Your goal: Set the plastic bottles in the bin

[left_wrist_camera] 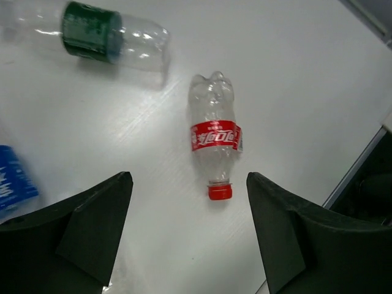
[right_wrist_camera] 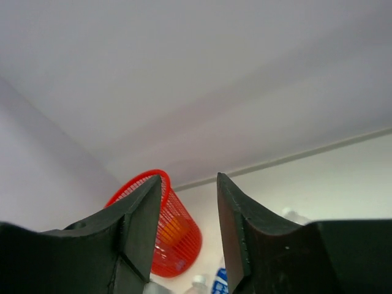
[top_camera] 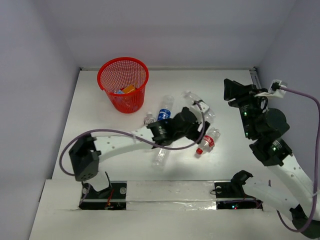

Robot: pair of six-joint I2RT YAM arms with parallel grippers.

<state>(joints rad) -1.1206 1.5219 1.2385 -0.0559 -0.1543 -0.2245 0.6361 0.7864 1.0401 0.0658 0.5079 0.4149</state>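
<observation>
- Jaws of the left gripper (left_wrist_camera: 188,179) are seen spread and empty in its wrist view, above the red-labelled bottle (left_wrist_camera: 213,138).
- The bin (top_camera: 120,97), missed by that view, is shown overhead at far left.
- The right gripper (right_wrist_camera: 189,177) is seen parted, empty.

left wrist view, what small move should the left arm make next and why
Probably lower the left gripper straight down over the red-labelled bottle. Its fingers stand open and empty, and the bottle lies flat on the table, framed in the gap between them and not yet touched.
</observation>
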